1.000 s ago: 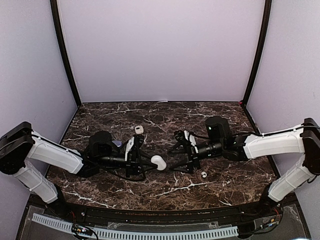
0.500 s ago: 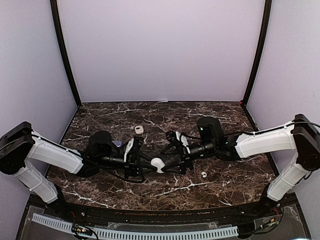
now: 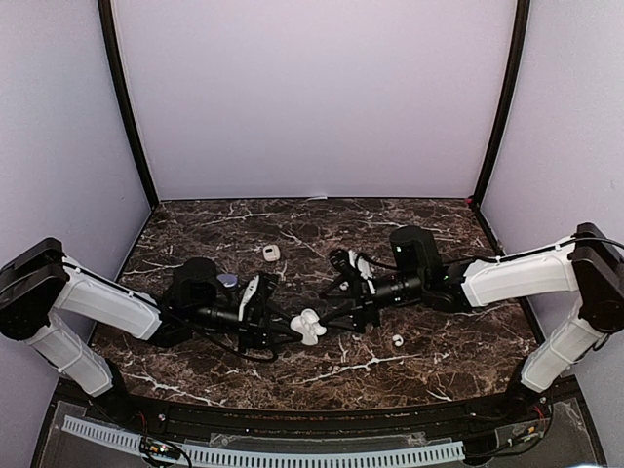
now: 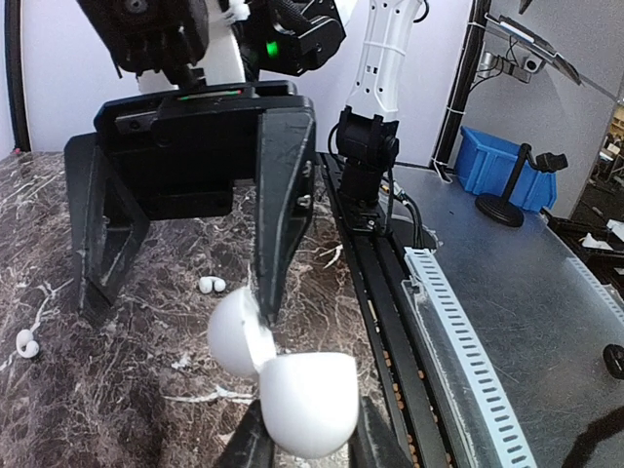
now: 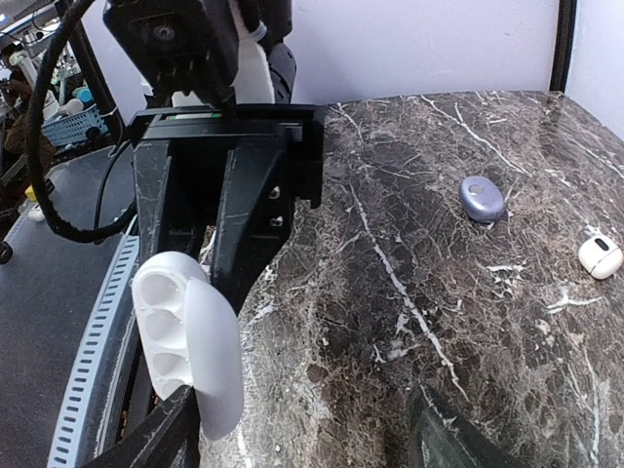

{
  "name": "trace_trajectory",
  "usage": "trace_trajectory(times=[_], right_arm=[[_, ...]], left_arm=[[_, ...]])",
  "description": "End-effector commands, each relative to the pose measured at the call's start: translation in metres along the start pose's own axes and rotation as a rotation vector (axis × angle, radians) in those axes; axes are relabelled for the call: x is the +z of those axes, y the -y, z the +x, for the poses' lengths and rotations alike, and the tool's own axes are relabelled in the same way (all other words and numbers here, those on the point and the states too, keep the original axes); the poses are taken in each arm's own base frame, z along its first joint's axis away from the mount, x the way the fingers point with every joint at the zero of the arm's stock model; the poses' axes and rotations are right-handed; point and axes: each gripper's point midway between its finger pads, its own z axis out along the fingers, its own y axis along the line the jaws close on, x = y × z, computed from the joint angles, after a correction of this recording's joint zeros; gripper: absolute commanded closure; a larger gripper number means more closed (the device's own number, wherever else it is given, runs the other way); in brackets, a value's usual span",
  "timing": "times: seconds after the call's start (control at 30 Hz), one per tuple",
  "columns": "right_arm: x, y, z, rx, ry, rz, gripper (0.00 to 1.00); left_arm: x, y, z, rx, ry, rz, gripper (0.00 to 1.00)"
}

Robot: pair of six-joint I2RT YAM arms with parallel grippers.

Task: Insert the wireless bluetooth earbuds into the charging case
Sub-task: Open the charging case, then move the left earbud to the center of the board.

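My left gripper [image 4: 307,434] is shut on the base of a white charging case [image 4: 304,395], held above the table. Its lid [image 4: 232,331] stands open, and the right wrist view shows the empty wells [image 5: 161,331]. My right gripper [image 3: 329,310] faces it, jaws wide apart. In the right wrist view, one of its fingers [image 5: 146,441] is right at the lid's lower edge. One earbud [image 3: 398,340] lies on the marble to the right of the case. The left wrist view shows that earbud [image 4: 212,285] and a second earbud [image 4: 26,342] at the left edge.
A grey-blue oval case [image 5: 483,198] and a small white object [image 5: 600,255] lie farther back on the marble table [image 3: 292,224]. They are the white object [image 3: 272,253] and the oval case [image 3: 226,280] in the top view. Lilac walls enclose three sides.
The right gripper moved left to the case held by the left gripper. The case was shut a second ago; its lid now stands open. The right jaws narrowed slightly.
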Motion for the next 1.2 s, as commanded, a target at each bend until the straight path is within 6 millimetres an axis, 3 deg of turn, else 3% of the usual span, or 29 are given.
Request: trace_trajectory(times=[0.0, 0.37, 0.67, 0.73, 0.83, 0.93, 1.03, 1.17], right_arm=[[-0.007, 0.007, -0.017, -0.032, 0.058, 0.036, 0.30], [-0.012, 0.005, -0.015, -0.034, 0.062, 0.043, 0.26], [-0.032, 0.014, -0.014, -0.011, 0.105, 0.102, 0.22], [-0.040, 0.026, -0.014, 0.008, 0.114, 0.169, 0.18], [-0.058, 0.058, -0.017, 0.162, 0.142, 0.317, 0.01], [-0.074, 0.095, -0.003, 0.347, 0.068, 0.468, 0.01], [-0.077, 0.110, 0.013, 0.427, 0.011, 0.481, 0.01], [-0.088, 0.136, 0.033, 0.487, -0.025, 0.648, 0.05]], left_arm=[[0.000, 0.012, -0.006, 0.014, 0.033, 0.044, 0.82], [-0.005, -0.007, -0.011, -0.013, 0.062, -0.081, 0.82], [-0.016, -0.014, -0.011, -0.097, 0.103, -0.102, 0.82], [-0.018, -0.014, -0.011, -0.109, 0.107, -0.104, 0.82], [-0.021, -0.013, -0.011, -0.098, 0.111, -0.114, 0.82], [-0.023, -0.013, -0.010, -0.095, 0.106, -0.117, 0.82], [-0.023, -0.013, -0.009, -0.095, 0.097, -0.116, 0.82], [-0.024, -0.014, -0.008, -0.097, 0.103, -0.121, 0.82]])
